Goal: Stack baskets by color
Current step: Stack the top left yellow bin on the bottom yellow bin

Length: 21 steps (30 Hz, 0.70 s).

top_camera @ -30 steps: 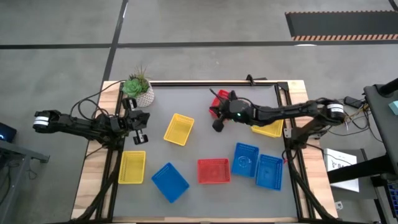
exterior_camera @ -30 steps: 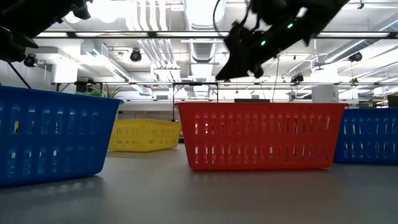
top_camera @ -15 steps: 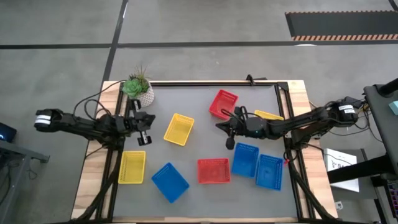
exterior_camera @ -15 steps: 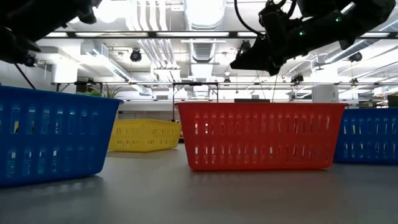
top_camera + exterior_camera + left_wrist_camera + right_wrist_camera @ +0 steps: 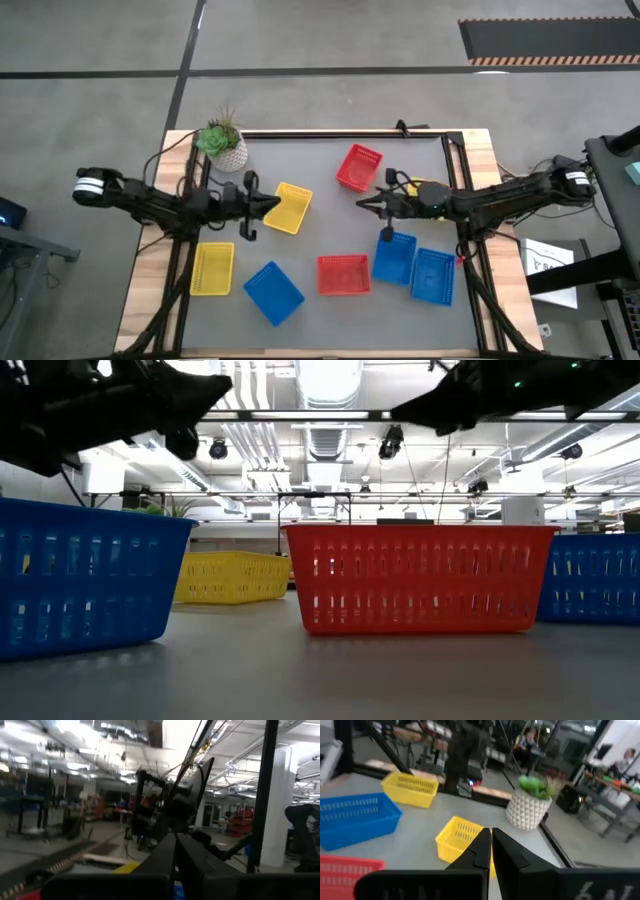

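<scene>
Several baskets rest on their bottoms on the grey table. A red basket (image 5: 359,167) stands far centre, a yellow basket (image 5: 288,208) left of centre. Along the near side are a yellow basket (image 5: 212,268), a blue basket (image 5: 273,292), a red basket (image 5: 343,275) and two blue baskets (image 5: 395,257) (image 5: 433,275). Another yellow basket (image 5: 432,187) lies partly under my right arm. My left gripper (image 5: 272,203) is shut, raised over the left edge of the middle yellow basket and empty. My right gripper (image 5: 362,201) is shut, held high right of centre, pointing left.
A white potted plant (image 5: 224,145) stands at the far left corner. A dark frame rail (image 5: 340,133) runs along the far edge, with more rails down both sides. Bare grey table (image 5: 330,225) lies between the two grippers.
My left gripper has gone toward the table's right edge, reaching the middle yellow basket, sinking and rolling as it went. My right gripper has drawn back from beside the far red basket toward the right edge, turning level. Both stayed shut. No basket has moved.
</scene>
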{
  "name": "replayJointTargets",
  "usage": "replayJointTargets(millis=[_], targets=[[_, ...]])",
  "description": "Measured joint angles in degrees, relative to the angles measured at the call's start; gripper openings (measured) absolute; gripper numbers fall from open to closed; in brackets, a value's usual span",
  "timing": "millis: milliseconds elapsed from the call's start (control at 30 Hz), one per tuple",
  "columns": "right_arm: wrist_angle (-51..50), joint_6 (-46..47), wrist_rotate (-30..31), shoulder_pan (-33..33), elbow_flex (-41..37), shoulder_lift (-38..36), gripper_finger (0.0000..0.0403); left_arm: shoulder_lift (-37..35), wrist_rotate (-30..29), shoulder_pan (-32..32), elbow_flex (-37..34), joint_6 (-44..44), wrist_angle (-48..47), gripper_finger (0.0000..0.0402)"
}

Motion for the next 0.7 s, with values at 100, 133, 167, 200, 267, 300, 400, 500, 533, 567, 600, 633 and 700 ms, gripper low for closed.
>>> replayJointTargets(millis=[100, 133, 167, 200, 267, 300, 400, 500, 533, 567, 600, 633, 700], targets=[[0.2, -0.4, 0.0, 0.0, -1.8, -3.7, 0.0009, 3.0, 0.0, 0.0, 1.5, -2.6, 0.0, 0.0], [0.1, -0.3, 0.0, 0.0, -2.5, -4.6, 0.0009, 3.9, 0.0, 0.0, 2.2, -2.9, 0.0, 0.0], [0.1, -0.3, -0.2, 0.0, -3.3, -5.4, 0.0009, 4.7, 0.1, 0.0, 2.9, -2.9, -0.1, 0.0], [0.0, -0.4, -1.0, 0.0, -4.1, -6.1, 0.0009, 5.5, 0.4, -0.1, 3.8, -3.0, -0.1, 0.0], [-0.1, -0.3, -1.5, 0.0, -5.5, -7.5, 0.0009, 6.7, 0.8, -0.2, 5.6, -4.0, -1.9, 0.0], [-0.2, -0.3, -1.5, 0.0, -6.1, -8.2, 0.0009, 7.2, 0.9, -0.3, 6.8, -4.4, -3.9, 0.0], [0.0, -0.3, -1.5, 0.0, -7.3, -10.7, 0.0009, 7.7, 1.0, -0.3, 10.7, -6.4, -14.8, 0.0], [0.0, -0.3, -1.5, 0.0, -8.8, -13.6, 0.0009, 6.8, 2.0, -0.3, 15.6, -7.5, -32.0, 0.0], [0.0, -0.3, -1.5, 0.0, -9.3, -14.6, 0.0009, 6.4, 2.6, -0.3, 17.7, -7.9, -39.1, 0.0], [-0.1, -0.3, -1.5, 0.0, -9.9, -15.6, 0.0009, 5.9, 3.6, -0.3, 19.9, -8.5, -45.7, 0.0], [-0.1, -0.3, -1.5, 0.0, -10.4, -16.6, 0.0009, 5.5, 4.2, -0.4, 21.9, -8.9, -52.0, 0.0], [-0.1, -0.3, -1.5, 0.0, -10.8, -17.5, 0.0009, 5.0, 5.0, -0.4, 24.2, -8.9, -58.7, 0.0], [-0.3, -0.3, -1.5, 0.0, -11.6, -19.3, 0.0009, 4.8, 5.5, -1.1, 28.5, -8.9, -70.4, 0.0]])
